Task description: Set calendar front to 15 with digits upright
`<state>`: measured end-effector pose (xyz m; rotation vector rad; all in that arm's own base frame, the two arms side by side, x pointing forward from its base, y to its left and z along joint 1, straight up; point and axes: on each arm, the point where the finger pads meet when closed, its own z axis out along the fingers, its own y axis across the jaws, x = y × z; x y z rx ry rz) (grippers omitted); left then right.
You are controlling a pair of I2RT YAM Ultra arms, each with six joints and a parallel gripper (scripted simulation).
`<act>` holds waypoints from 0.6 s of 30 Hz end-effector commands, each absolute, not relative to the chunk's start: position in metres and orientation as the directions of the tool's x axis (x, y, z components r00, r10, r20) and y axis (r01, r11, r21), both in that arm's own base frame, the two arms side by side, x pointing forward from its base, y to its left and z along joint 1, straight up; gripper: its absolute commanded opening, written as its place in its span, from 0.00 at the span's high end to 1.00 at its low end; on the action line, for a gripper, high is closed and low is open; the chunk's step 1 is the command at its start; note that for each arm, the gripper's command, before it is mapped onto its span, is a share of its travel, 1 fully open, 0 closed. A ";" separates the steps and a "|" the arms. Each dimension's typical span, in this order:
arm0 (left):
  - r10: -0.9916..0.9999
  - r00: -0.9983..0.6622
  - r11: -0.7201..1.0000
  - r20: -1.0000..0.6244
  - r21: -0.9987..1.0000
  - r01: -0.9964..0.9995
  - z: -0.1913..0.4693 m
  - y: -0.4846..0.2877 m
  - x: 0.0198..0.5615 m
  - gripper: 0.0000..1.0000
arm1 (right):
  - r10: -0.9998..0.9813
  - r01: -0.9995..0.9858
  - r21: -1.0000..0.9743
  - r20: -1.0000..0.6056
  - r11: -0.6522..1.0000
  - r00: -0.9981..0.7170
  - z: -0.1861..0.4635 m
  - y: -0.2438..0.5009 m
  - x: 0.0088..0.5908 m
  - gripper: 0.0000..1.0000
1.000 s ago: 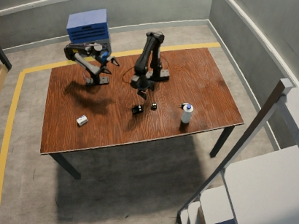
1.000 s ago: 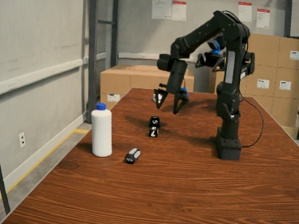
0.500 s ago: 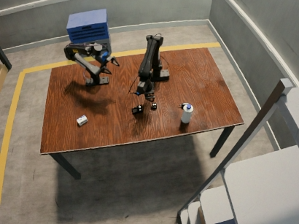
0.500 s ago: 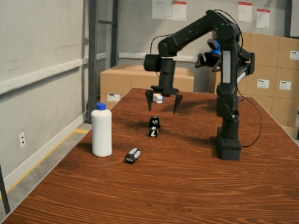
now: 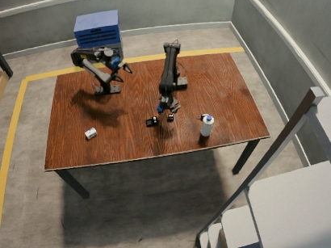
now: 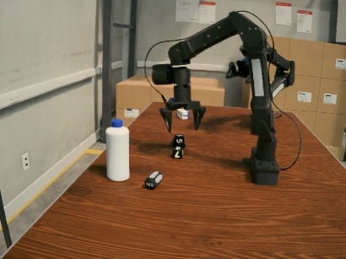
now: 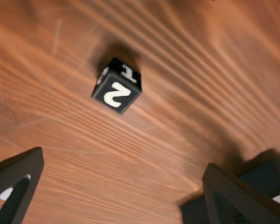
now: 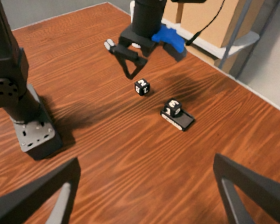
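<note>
The left gripper (image 5: 169, 107) (image 6: 182, 130) (image 7: 127, 164) (image 8: 137, 66) hangs wide and empty near the loose digit cube (image 5: 170, 117) (image 6: 177, 153) (image 7: 118, 90) (image 8: 142, 87), probably to fetch it beside its mate in the calendar tray (image 5: 149, 123) (image 7: 192, 211) (image 8: 184, 121), while the right gripper (image 5: 126, 76) (image 6: 238, 72) (image 8: 145, 162), also wide and empty, stands back, likely leaving it room

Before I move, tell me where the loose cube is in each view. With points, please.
Top: loose cube (image 5: 170, 117) (image 6: 177, 153) (image 7: 117, 91) (image 8: 142, 87) at centre, right of the tray (image 5: 148, 123) (image 7: 194, 211) (image 8: 186, 121).
Exterior: just below centre, 2 showing.
Left wrist: upper left, 2 showing.
Right wrist: above centre, left of the tray.
Shared landmark: left gripper (image 5: 173, 107) (image 6: 182, 130) (image 7: 125, 157) (image 8: 120, 61).
</note>
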<state>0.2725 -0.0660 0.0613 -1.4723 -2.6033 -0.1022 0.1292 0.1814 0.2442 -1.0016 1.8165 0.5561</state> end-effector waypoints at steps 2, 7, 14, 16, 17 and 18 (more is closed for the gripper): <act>0.673 -0.724 0.736 0.148 -0.046 0.675 0.070 -0.066 0.280 0.00 | -0.380 -0.828 -0.051 -0.903 0.558 -0.200 0.252 0.178 0.126 0.00; 0.492 -0.855 0.870 0.166 -0.072 0.487 0.071 -0.059 0.286 0.00 | -0.380 -0.828 -0.051 -0.903 0.558 -0.200 0.252 0.178 0.126 0.00; 0.248 -0.947 0.968 0.204 -0.093 0.233 0.072 -0.051 0.292 0.00 | -0.380 -0.828 -0.051 -0.903 0.558 -0.200 0.252 0.178 0.126 0.00; 0.164 -0.962 0.985 0.218 -0.096 0.146 0.072 -0.048 0.294 0.00 | -0.380 -0.828 -0.051 -0.903 0.558 -0.200 0.252 0.178 0.126 0.00; 0.119 -0.967 0.990 0.227 -0.098 0.099 0.072 -0.047 0.295 0.00 | -0.380 -0.828 -0.051 -0.903 0.558 -0.200 0.252 0.178 0.126 0.00; 0.073 -0.969 0.994 0.236 -0.098 0.051 0.073 -0.045 0.296 0.00 | -0.380 -0.828 -0.051 -0.903 0.558 -0.200 0.252 0.178 0.126 0.00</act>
